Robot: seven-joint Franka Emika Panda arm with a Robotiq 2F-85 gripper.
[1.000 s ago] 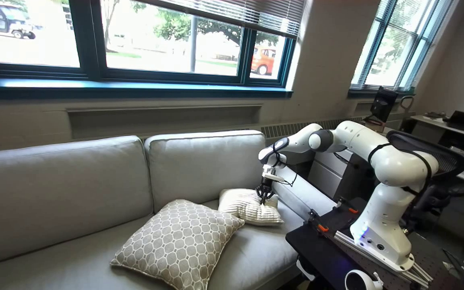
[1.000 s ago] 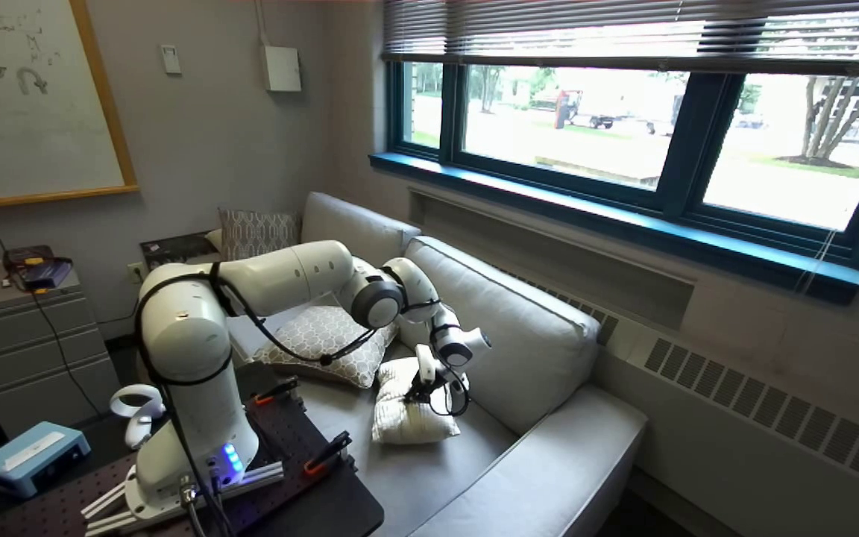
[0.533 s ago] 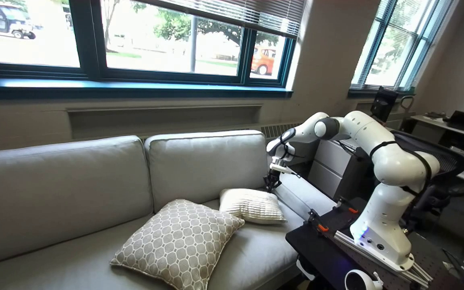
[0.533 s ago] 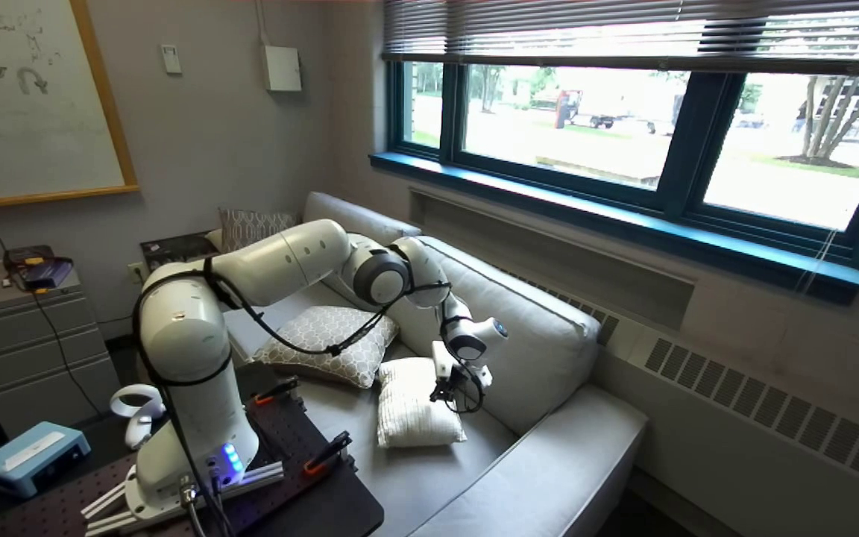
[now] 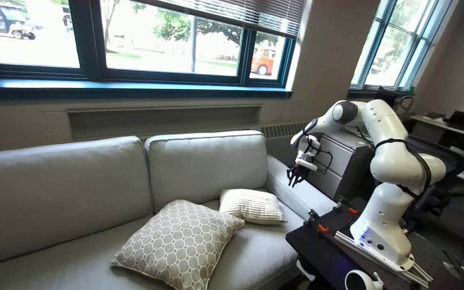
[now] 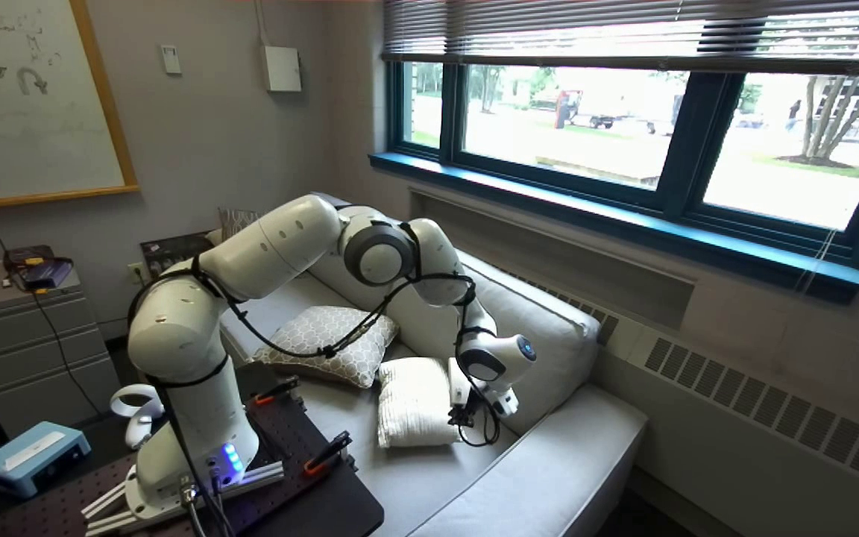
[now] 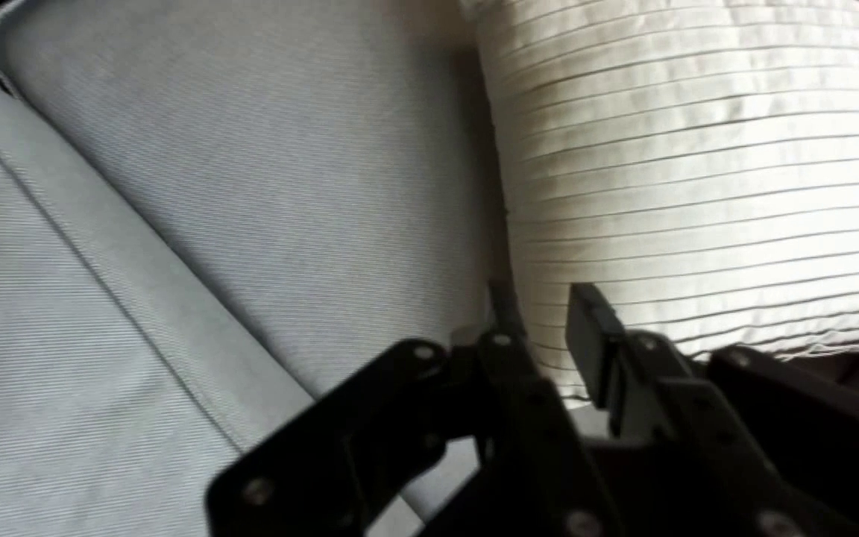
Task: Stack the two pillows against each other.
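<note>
The large beige lattice pillow [image 5: 179, 245] lies flat and slightly tilted on the couch seat. Close beside it, the smaller cream-white pleated pillow [image 5: 252, 205] rests toward the armrest; both also appear in an exterior view, the lattice pillow [image 6: 332, 339] with one corner near the cream pillow [image 6: 411, 403]. My gripper [image 5: 292, 183] hangs in the air on the armrest side, clear of both pillows. In the wrist view the gripper [image 7: 541, 298] has a visible gap between its fingers and holds nothing; the cream pillow [image 7: 698, 164] shows below and beyond the fingertips.
The couch armrest [image 5: 296, 193] lies below and beside the gripper, and the back cushion [image 5: 208, 165] rises behind the pillows. A black table [image 5: 312, 249] with clamps carries the robot base. Another patterned cushion [image 6: 236, 220] sits at the far end, partly behind the arm.
My gripper has risen off the cream pillow and moved away toward the armrest, its jaws parting a little. The cream pillow's dented top has smoothed out; the lattice pillow has not moved.
</note>
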